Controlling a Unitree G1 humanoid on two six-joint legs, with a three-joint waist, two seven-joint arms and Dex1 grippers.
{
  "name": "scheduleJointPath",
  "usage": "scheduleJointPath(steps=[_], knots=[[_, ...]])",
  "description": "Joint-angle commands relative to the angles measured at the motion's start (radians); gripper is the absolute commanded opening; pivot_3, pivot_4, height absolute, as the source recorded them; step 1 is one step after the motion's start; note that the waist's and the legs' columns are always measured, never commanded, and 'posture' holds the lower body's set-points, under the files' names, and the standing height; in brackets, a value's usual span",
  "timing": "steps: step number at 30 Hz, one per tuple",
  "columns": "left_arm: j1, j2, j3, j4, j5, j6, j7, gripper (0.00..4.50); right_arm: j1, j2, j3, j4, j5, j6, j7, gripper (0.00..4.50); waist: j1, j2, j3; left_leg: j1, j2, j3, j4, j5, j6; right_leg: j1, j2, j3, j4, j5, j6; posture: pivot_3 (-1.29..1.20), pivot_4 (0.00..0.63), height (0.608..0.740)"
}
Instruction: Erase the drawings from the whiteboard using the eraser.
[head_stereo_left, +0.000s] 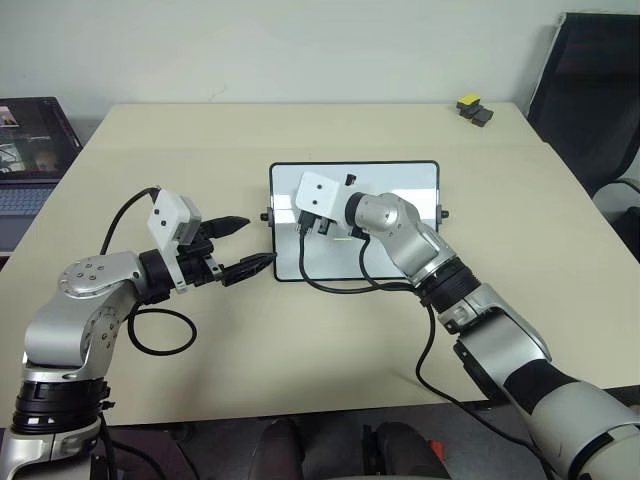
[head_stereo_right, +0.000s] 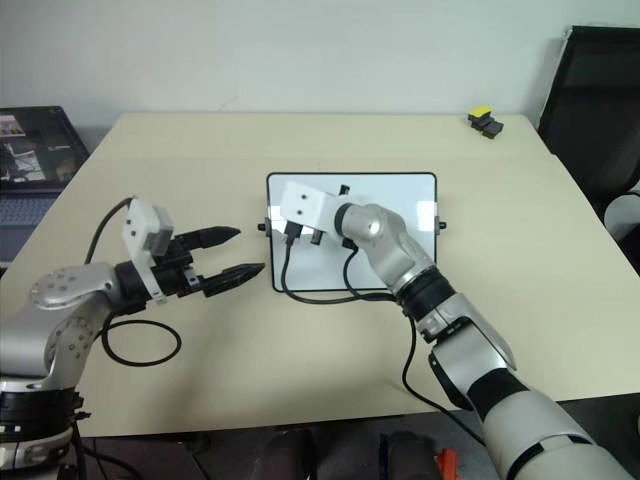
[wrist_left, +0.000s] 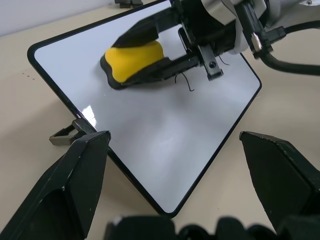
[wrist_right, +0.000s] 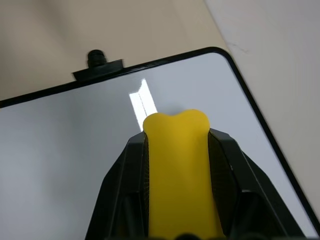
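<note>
— Over the glossy white whiteboard with its thin black frame (head_stereo_left: 425, 168), what are you gripping?

— My right claw (wrist_right: 177, 150) is pinching the small bright yellow eraser block (wrist_right: 180, 170), pressing its dark underside onto the board near the left end.

— And the drawings?

— Thin dark squiggles (wrist_left: 189, 82) are showing just beside the eraser.

— Your other claw?

— My left claw (head_stereo_left: 247, 246) is hovering spread and empty over the beige surface (head_stereo_left: 200, 140), just off the board's left edge.
</note>
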Motion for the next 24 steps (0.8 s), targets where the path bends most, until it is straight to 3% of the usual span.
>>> scheduleJointPath(steps=[1, 11, 24], knots=[[-0.016, 0.003, 0.003, -0.023, -0.007, -0.009, -0.005, 4.5, 0.024, -0.017, 0.017, 0.016, -0.029, 0.046, 0.027, 1.28, 0.0, 0.0, 0.0, 0.0, 0.0, 0.0, 0.0, 0.0, 0.0, 0.0, 0.0, 0.0, 0.0, 0.0, 0.0, 0.0, 0.15, 0.74], [-0.017, 0.006, 0.003, -0.017, -0.005, -0.01, -0.008, 4.5, -0.032, -0.032, -0.086, -0.109, 0.03, 0.124, 0.031, 1.28, 0.005, 0.0, 0.001, -0.003, 0.0, 0.0, 0.0, 0.0, 0.0, -0.003, 0.0, 0.0, -0.001, 0.0, 0.0, 0.0, 0.15, 0.74], [-0.016, 0.003, -0.003, -0.017, -0.005, -0.012, -0.007, 4.5, 0.016, -0.008, -0.013, -0.02, 0.004, 0.094, 0.06, 1.28, 0.003, 0.0, 0.001, -0.003, 0.0, 0.0, 0.0, 0.0, 0.0, -0.003, 0.0, 0.0, 0.0, 0.0, 0.0, 0.0, 0.15, 0.74]])
